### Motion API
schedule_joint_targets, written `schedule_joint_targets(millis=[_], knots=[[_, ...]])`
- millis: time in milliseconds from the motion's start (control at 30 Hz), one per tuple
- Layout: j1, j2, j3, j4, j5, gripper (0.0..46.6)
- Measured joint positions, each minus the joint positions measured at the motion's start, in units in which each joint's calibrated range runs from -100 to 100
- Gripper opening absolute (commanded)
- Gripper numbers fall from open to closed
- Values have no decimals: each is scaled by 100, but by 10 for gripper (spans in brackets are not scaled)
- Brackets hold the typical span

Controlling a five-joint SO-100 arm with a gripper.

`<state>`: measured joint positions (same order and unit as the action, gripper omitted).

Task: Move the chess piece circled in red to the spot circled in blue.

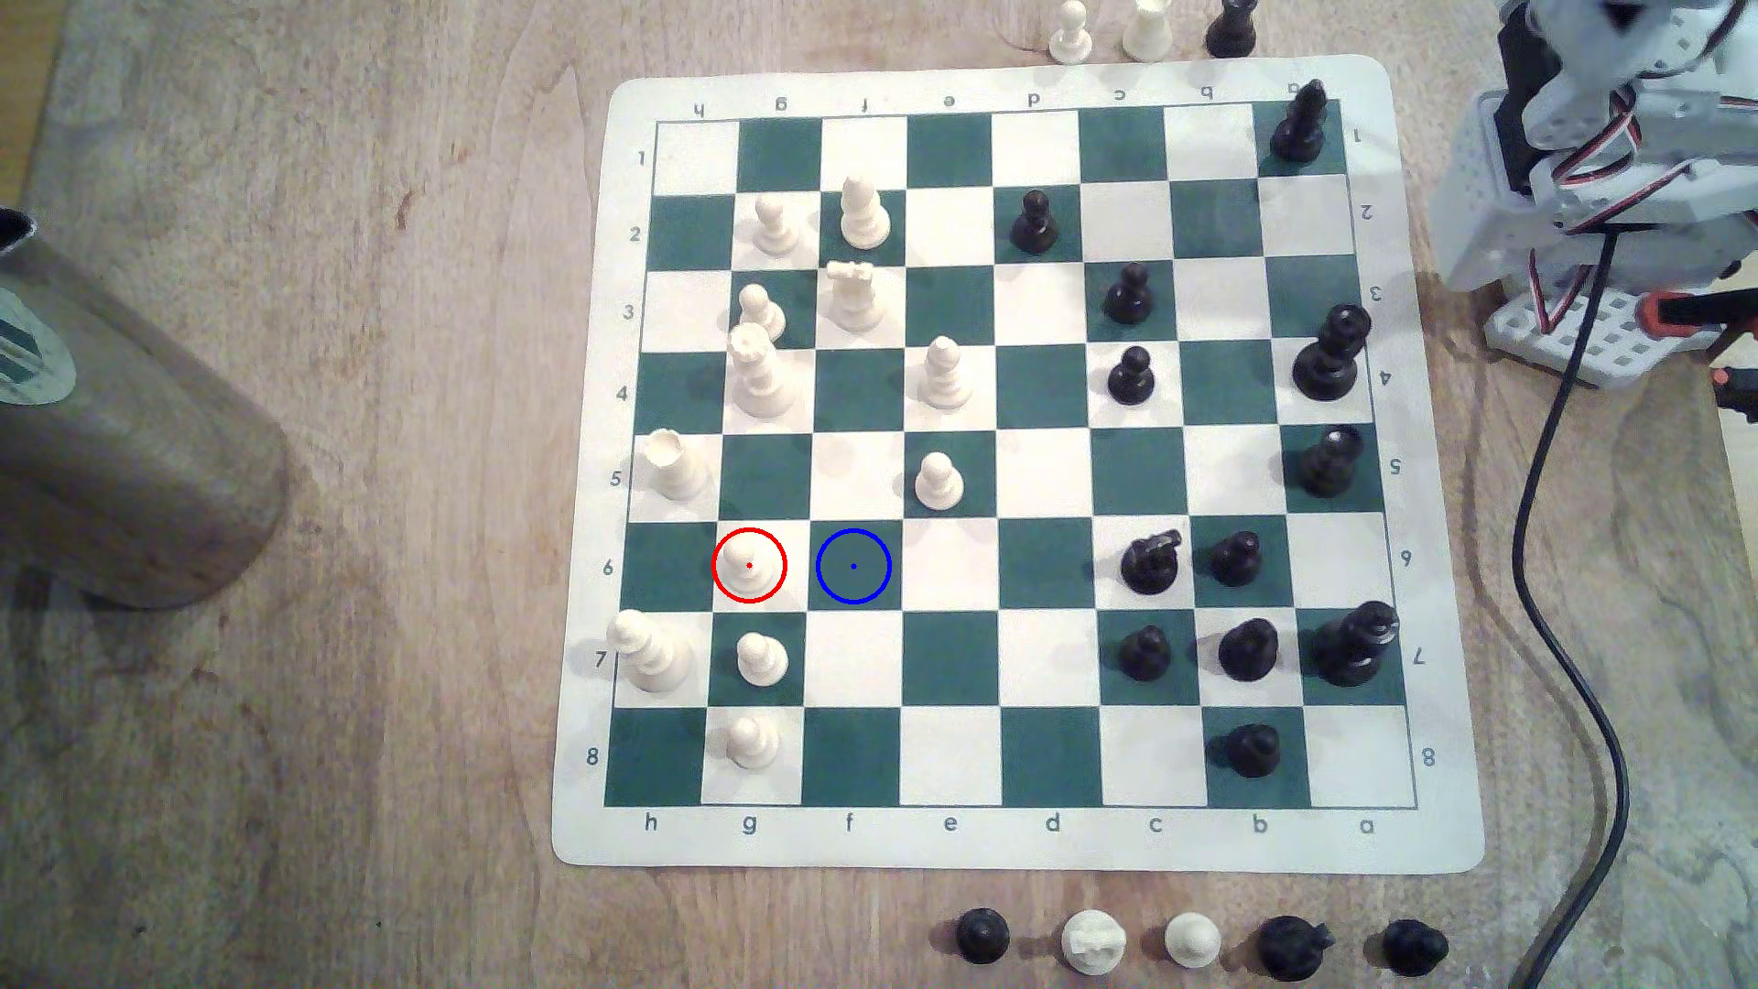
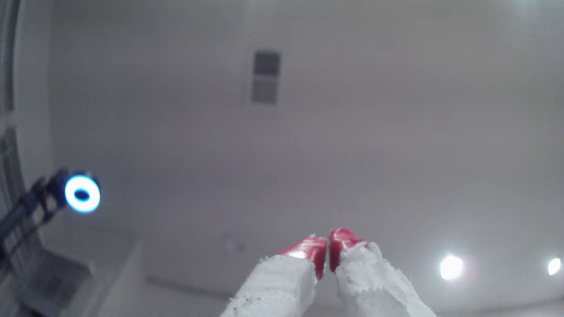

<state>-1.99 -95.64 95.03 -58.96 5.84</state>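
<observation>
In the exterior view I am seeing the small cream-white plastic pawn with a round ball head (image 1: 750,561), which is standing upright on a cream square inside the thin red ring, in the row marked 6 and the column marked g. Just beside it, toward the exterior view's right, the dark green board square with a thin blue ring and blue centre dot (image 1: 853,567) is lying bare. The green-and-cream roll-up chess mat (image 1: 1018,842) is sitting flat on the pale wooden table (image 1: 380,808), with cream pieces gathering on the exterior view's left half and black pieces on its right half. Another cream pawn (image 1: 761,658) is standing one square nearer the camera than the ringed one.

The white arm (image 1: 1608,171) is sitting folded off the mat's far right corner in the exterior view, well apart from the pawn, and a black cable (image 1: 1570,609) is trailing from it across the table.

Through the wrist view I am seeing the gripper (image 2: 328,243) pointing up at a pale ceiling; its red-tipped, white-wrapped fingers (image 2: 308,248) are pressing tip to tip with nothing between them.
</observation>
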Motion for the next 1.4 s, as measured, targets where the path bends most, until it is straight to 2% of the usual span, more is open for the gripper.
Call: schedule_joint_targets(millis=[300,400,467,533,600,633,867,1000,1167,1233,1400], knots=[[236,34,-786,4191,-15,10],[347,34,-1003,5745,-24,52],[391,34,-1211,6566,-44,55],[472,34,-1518,7809,-103,63],[324,235,-1780,8438,-200,82],[177,729,-2178,8813,-327,88],[-524,2715,-3190,9092,-679,144],[-760,3770,-3669,9092,-850,146],[-826,5329,-4483,8940,-1231,159],[-907,6167,-4971,8900,-1519,168],[-833,7331,-5739,8900,-1841,170]])
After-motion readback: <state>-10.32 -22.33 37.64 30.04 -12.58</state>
